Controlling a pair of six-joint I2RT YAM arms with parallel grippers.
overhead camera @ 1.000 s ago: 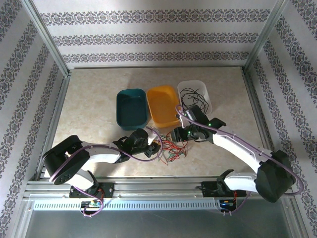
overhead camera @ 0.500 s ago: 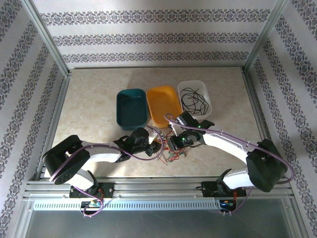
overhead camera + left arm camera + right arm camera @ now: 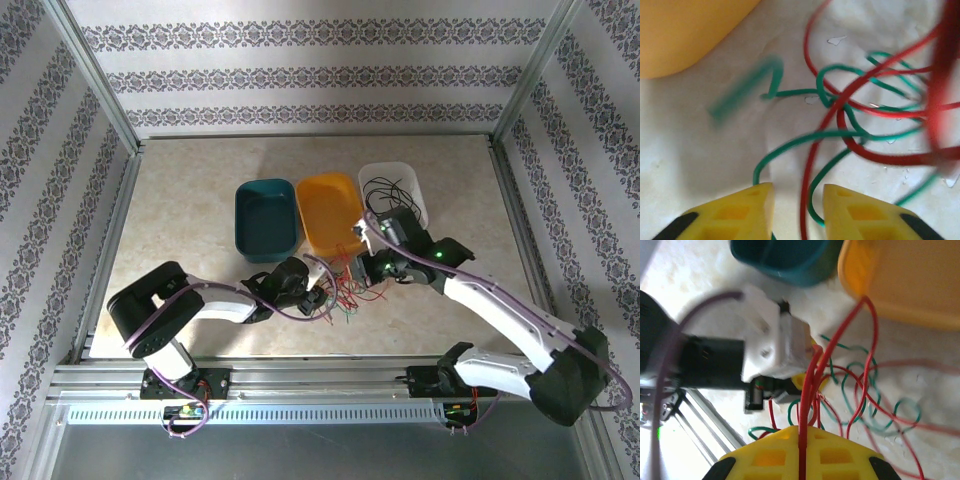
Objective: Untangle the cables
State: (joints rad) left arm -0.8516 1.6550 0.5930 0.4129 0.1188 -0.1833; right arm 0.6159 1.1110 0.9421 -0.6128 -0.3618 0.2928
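Plainly a robotics lab test cell, not a home or kitchen. Pale stone-patterned worktop [image 3: 190,210] fenced by aluminium frame posts [image 3: 95,80] rising from its far corners. Panels of striped floral wallpaper [image 3: 320,75] closing off the worktop's back and both sides. Left arm [image 3: 215,305] and right arm [image 3: 500,310], white and black, bolted to a metal rail [image 3: 320,378] along the worktop's near edge. Teal bin [image 3: 265,220], orange bin [image 3: 325,215] and clear bin [image 3: 388,166] lined up mid-worktop.

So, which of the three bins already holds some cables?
The whitish bin at the right end: black cables lie coiled in it. The teal bin and orange bin hold none.
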